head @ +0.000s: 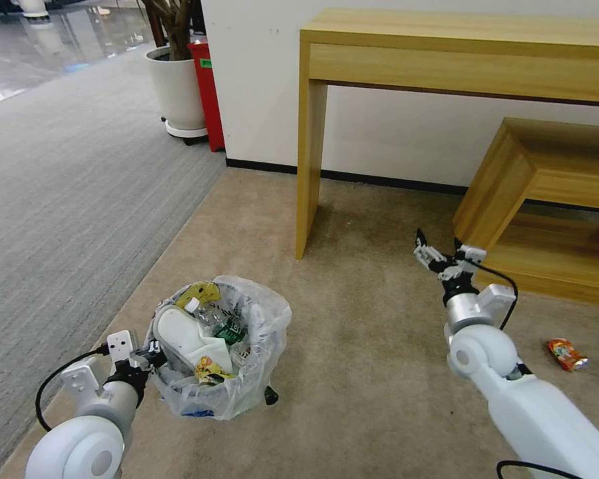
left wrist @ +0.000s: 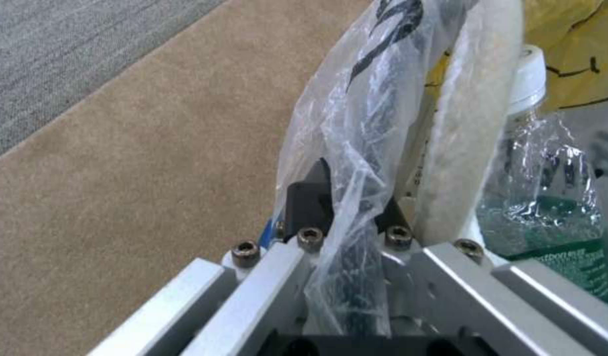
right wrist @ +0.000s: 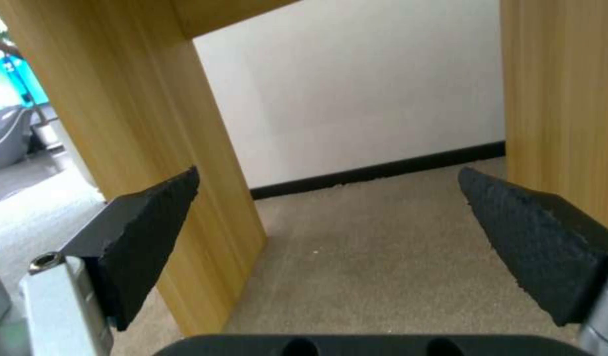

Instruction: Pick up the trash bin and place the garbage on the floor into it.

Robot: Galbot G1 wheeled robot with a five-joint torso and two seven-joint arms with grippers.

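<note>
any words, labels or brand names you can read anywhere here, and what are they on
None can be read in full.
Bottle in the trash bin: green label with white lettering, too blurred to read.
Red wrapper on the carpet: printed, too small to read.
Red cabinet by the plant pot: green sticker, too small to read.
Yellow wrapper in the bin: black marks, not legible.
The left gripper is shut on the bin's rim; the right gripper is open.

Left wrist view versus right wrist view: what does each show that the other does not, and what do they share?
Left wrist alone: the left gripper shut on the trash bin rim through its clear bag, with a white slipper and a green-label bottle inside. Right wrist alone: the right gripper open and holding nothing, facing the wooden table leg, the white wall and its black baseboard. Both: the tan carpet.
</note>
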